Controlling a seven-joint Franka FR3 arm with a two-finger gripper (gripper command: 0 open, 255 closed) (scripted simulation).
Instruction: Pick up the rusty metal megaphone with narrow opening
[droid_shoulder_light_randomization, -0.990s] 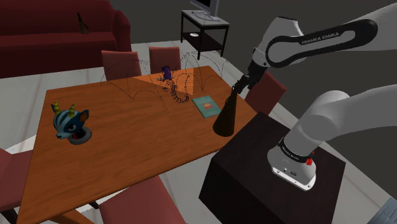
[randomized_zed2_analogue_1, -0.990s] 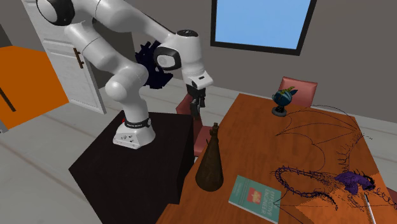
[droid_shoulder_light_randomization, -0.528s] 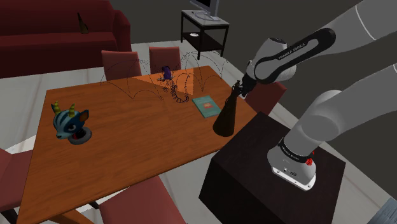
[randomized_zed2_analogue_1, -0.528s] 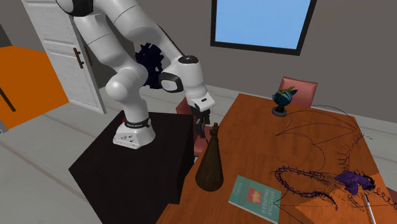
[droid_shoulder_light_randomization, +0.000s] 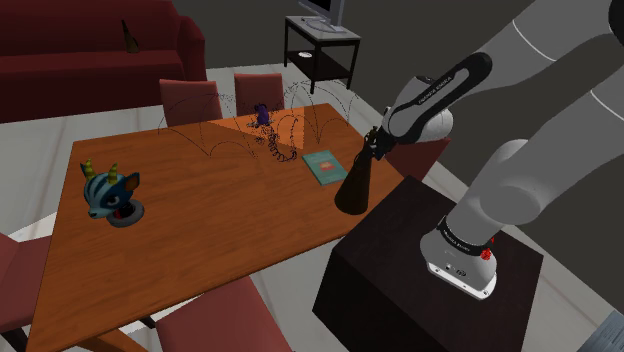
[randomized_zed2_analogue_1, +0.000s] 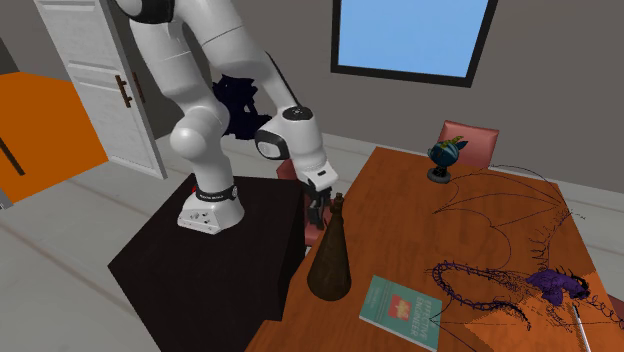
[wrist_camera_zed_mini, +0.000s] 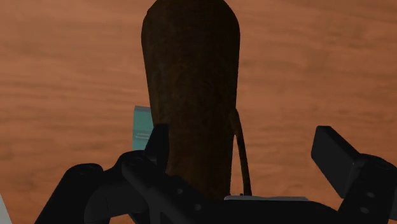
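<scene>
The megaphone (wrist_camera_zed_mini: 191, 95) is being framed, not yet clasped, between wide-apart fingers of the gripper (wrist_camera_zed_mini: 245, 143), for a narrow-end grasp.

Tbl (droid_shoulder_light_randomization: 200, 230) w/ megaphone (droid_shoulder_light_randomization: 357, 187), book (droid_shoulder_light_randomization: 324, 166), blue figurine (droid_shoulder_light_randomization: 110, 194), purple toy (droid_shoulder_light_randomization: 263, 116).

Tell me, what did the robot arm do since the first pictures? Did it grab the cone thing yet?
The arm bent lower and its gripper came down around the narrow top of the megaphone. Its fingers stand apart on either side, so nothing is grabbed yet. The megaphone stayed upright at the table edge, and the book and blue horned toy did not move.
</scene>
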